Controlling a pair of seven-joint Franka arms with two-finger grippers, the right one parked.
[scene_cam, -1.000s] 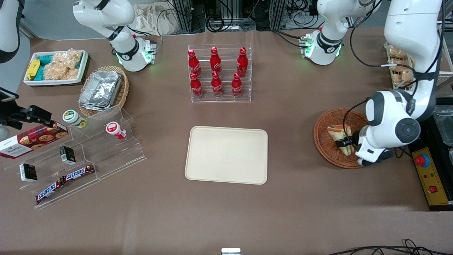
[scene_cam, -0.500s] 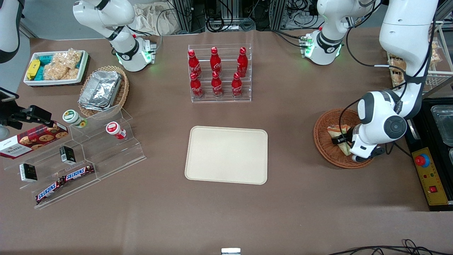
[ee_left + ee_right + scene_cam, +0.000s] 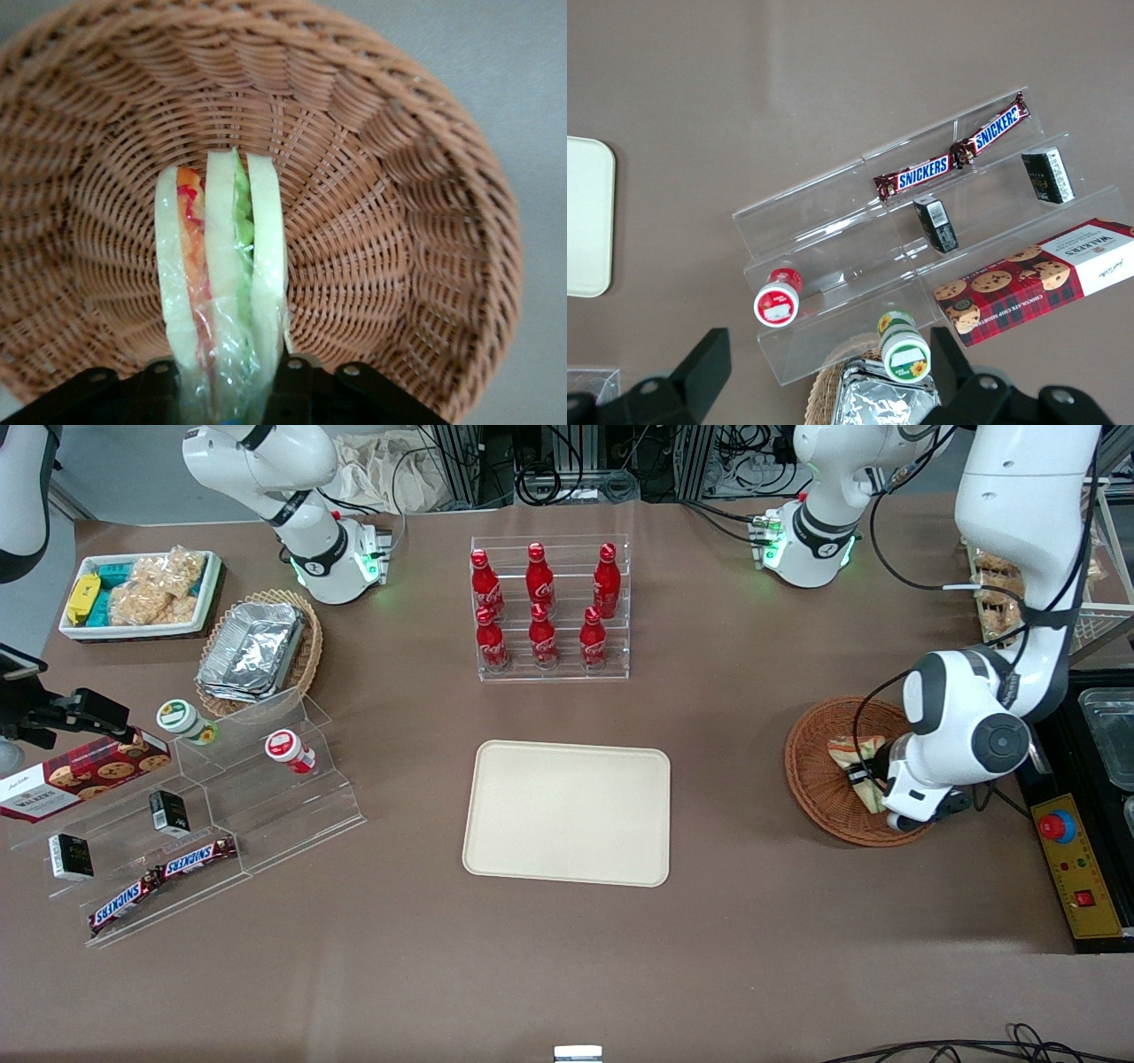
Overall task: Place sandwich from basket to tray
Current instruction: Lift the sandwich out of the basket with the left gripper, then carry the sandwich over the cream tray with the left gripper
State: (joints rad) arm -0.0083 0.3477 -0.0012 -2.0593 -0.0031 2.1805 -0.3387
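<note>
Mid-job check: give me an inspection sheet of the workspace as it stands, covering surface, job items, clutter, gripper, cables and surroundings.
Surface: brown table.
Job items: triangular white-bread sandwich in clear wrap is in the round reddish-brown wicker basket; cream rectangular tray holds nothing.
Clutter: red bottles in a clear rack; foil containers in a tan oval basket; white bin of snacks; clear stepped display with chocolate bars, cups and small boxes; red cookie box.
Gripper: left gripper is down in the basket, shut on the sandwich.
Cables: black cables on the working arm.
Surroundings: yellow control box with red button at the working arm's end.
</note>
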